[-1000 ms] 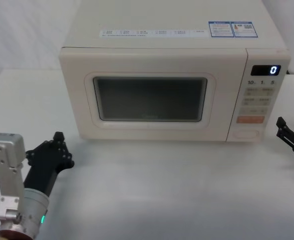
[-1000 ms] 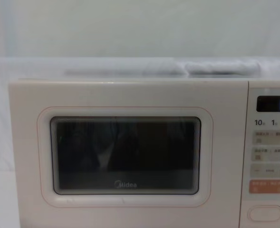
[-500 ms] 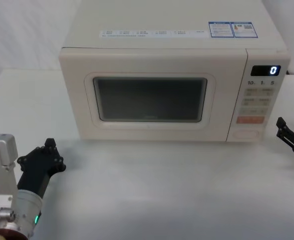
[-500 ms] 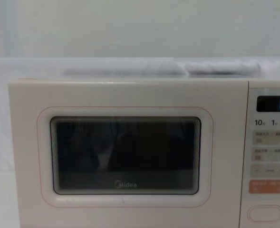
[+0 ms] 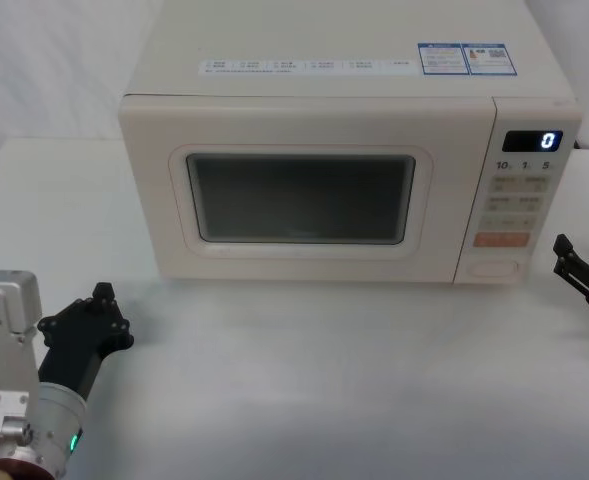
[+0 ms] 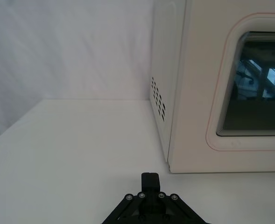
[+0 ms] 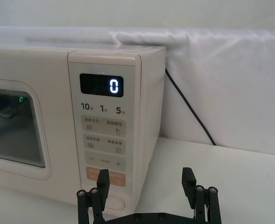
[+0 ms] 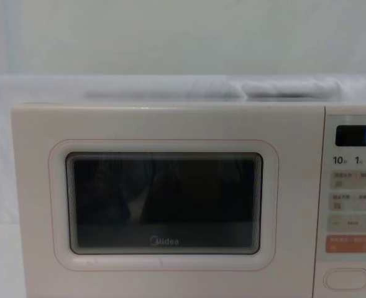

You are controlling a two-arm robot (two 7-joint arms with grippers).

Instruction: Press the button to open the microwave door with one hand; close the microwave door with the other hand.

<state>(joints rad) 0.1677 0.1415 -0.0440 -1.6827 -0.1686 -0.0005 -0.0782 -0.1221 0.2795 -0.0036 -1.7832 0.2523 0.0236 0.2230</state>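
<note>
A cream-white microwave (image 5: 344,150) stands on a white desk (image 5: 324,380), facing the robot. The microwave door (image 5: 304,195) is fully closed, flush with the front of the oven; its dark glass window (image 8: 164,202) carries a thin pink outline and a grey "Midea" logo (image 8: 163,241) along its lower edge.

The left end effector (image 5: 101,308) sits low over the desk, off the door's lower left corner and a little toward the robot from it, apart from the oven. Its black fingers are drawn together to a narrow tip and hold nothing. Behind it run a silver wrist and a green ring light (image 5: 73,441). From the left wrist view, the fingertip (image 6: 149,179) points toward the microwave's near corner, with the vented side wall (image 6: 159,100) beyond it.

The right end effector (image 5: 581,268) hovers just to the right of the control panel (image 5: 514,195), level with its lower edge, touching nothing. In the right wrist view its two fingers (image 7: 102,183) stand wide apart and empty. The button (image 7: 113,203), a wide oval in cream-white, lies at the bottom of the panel, just ahead of this end effector and slightly to its left. Directly above the button is an orange key (image 8: 350,244), then rows of pale keys, and at the top a dark display (image 7: 101,85) showing "0". A black cable (image 7: 188,109) runs down the wall behind the microwave's right side.
</note>
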